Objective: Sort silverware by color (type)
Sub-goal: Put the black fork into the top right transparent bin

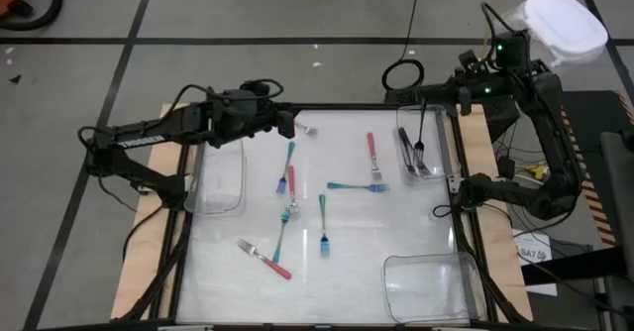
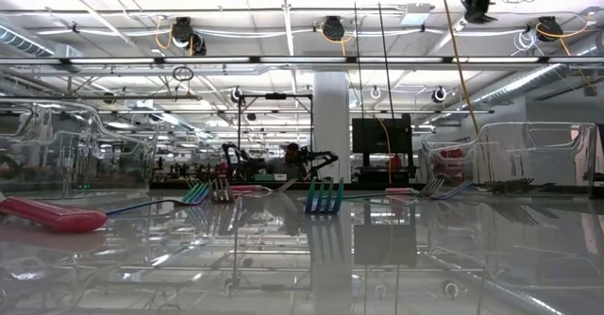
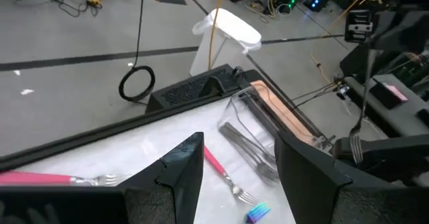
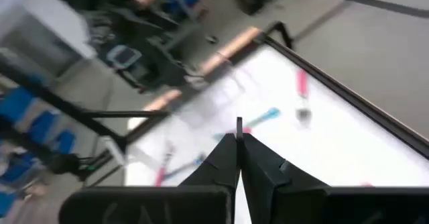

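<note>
Several slim forks with pink or teal handles lie flat on the white table, among them a teal one (image 1: 286,164), a pink one (image 1: 372,157) and a pink one (image 1: 265,259) nearer the front. My left gripper (image 1: 284,123) is open and hovers at the far-left part of the table, beside a pink-handled fork (image 3: 47,178) with its tines (image 1: 308,130) showing. My right gripper (image 1: 423,101) is shut on a black fork (image 1: 420,138) above the far-right clear bin (image 1: 443,143), where other black forks (image 3: 249,150) lie. My right gripper pinches the black fork between its two fingers at the top end of the handle (image 4: 238,126), with the tip poking out past the fingertips. The fork hangs straight down below the fingers, tines (image 3: 356,147) lowest, lifted clear above the bin.
An empty clear bin (image 1: 224,177) stands at the table's left side and another (image 1: 432,282) at the near-right corner. A dark raised frame (image 1: 327,110) runs around the table. Cables lie and a white bin stands beyond the far edge.
</note>
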Motion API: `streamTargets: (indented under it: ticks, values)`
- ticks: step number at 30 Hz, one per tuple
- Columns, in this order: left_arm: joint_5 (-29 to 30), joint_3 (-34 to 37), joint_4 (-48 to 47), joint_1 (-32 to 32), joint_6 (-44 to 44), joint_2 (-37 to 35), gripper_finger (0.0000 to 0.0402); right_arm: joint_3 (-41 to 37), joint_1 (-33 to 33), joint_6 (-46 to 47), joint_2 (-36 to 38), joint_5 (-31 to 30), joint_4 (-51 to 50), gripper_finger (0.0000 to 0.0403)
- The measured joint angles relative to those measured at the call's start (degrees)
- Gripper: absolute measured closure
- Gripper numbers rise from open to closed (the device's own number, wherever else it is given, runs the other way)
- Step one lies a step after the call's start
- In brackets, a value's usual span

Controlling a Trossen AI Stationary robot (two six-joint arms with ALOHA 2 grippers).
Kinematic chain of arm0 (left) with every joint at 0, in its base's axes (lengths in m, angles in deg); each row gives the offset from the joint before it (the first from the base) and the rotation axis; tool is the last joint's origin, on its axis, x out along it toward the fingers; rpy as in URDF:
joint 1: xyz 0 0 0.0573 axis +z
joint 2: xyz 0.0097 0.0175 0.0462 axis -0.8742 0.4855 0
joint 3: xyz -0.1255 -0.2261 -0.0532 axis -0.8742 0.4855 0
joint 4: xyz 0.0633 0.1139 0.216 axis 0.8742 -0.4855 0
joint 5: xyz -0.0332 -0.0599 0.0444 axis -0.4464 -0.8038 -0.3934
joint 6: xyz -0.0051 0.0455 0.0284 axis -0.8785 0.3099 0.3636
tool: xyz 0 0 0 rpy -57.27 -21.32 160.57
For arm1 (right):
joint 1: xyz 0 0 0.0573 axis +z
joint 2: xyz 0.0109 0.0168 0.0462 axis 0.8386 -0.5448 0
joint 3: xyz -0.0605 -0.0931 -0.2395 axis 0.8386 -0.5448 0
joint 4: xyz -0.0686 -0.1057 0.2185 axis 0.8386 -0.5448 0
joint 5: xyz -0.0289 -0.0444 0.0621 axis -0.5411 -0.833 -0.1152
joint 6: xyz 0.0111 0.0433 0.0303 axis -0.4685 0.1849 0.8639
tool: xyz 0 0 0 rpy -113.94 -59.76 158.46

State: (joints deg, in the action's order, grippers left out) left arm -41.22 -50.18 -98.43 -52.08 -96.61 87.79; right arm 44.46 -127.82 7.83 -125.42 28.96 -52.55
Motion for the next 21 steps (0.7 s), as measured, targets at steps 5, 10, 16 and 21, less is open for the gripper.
streamTargets:
  ticks: [5, 10, 16, 21]
  values:
    - [0.0, 0.0, -0.2, 1.5, 2.4, 0.0, 0.0218, 0.0, -2.2, -4.9, -1.9, -1.9, -6.6, 0.0397]
    - [0.0, 0.0, -0.5, 1.8, 6.2, 0.0, 0.0218, 0.0, -4.0, -8.6, -4.1, -5.9, -10.1, 0.0397]
    - [-1.5, 0.0, -2.2, 1.4, 10.3, 0.0, 0.0218, 0.0, -4.3, -9.5, -5.9, -8.5, -10.7, 0.0397]
    - [-6.8, 0.0, -4.3, 1.3, 10.5, 0.0, 0.0218, 0.0, -4.3, -8.8, -6.8, -18.6, -10.7, 0.0397]
